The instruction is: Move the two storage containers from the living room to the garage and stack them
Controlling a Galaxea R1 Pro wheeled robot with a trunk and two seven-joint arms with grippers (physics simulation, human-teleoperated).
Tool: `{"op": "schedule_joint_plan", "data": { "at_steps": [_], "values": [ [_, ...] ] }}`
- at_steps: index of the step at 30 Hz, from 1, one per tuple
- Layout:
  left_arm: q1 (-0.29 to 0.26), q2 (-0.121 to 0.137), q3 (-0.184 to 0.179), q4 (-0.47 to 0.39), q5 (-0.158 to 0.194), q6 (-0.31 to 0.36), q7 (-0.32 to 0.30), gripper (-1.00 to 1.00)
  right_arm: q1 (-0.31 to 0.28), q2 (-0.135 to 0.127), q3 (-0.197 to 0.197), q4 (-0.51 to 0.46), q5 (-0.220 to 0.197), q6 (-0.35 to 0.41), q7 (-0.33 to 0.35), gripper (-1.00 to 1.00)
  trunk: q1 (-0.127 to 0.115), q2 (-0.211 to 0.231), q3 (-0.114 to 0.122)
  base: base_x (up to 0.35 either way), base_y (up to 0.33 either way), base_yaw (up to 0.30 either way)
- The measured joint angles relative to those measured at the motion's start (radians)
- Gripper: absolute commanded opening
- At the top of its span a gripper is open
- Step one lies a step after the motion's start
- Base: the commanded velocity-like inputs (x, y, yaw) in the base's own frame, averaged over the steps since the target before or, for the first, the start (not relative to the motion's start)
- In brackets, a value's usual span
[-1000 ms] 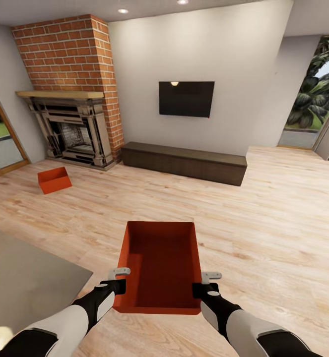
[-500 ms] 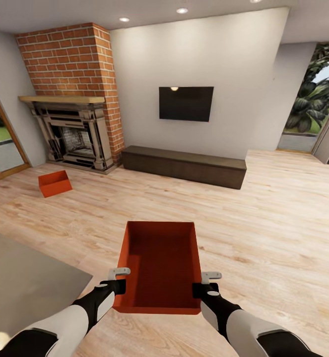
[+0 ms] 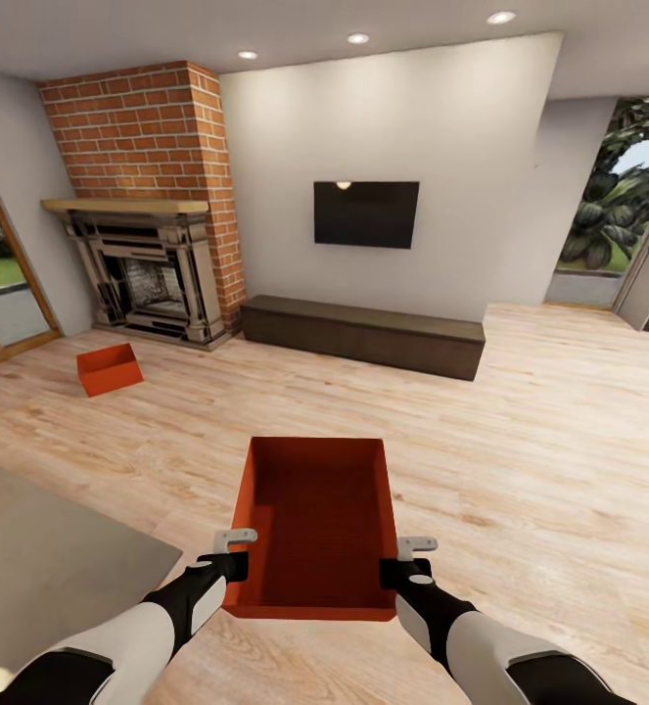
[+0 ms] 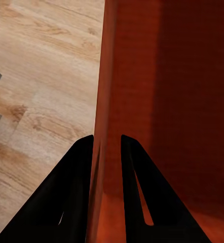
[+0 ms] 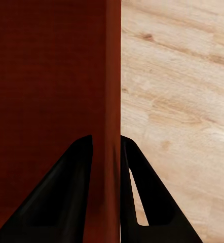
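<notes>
Now | left hand (image 3: 234,550) clenched on container (image 3: 314,519) left wall | right hand (image 3: 409,555) clenched on right wall

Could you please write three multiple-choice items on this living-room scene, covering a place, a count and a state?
1. Where does the far orange-red open-topped rectangular bin lie?
A. on the dark low cabinet
B. on the wood-plank floor before the brick fireplace
C. under the TV

2. How many orange-red bins show in the head view?
A. one
B. two
C. three

3. How is the near orange-red open-topped bin held?
A. one end effector under it
B. resting on the floor, untouched
C. left end effector and right end effector each pinching a side wall

Answers:
1 B, it sits on the planks near the hearth.
2 B, near and far.
3 C, wrist views show fingers astride the walls.
</notes>
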Motion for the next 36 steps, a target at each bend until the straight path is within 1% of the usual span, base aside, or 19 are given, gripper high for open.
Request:
{"op": "schedule_joint_plan", "data": {
  "at_steps": [36],
  "values": [
    [0.0, 0.001, 0.001, 0.001, 0.0, -0.001, -0.003, -1.0, 0.0, 0.0, 0.0, 0.0, -0.001, -0.001, 0.003, -1.0, 0.0, 0.0, 0.058, 0.0, 0.0, 0.0]
  ]
}}
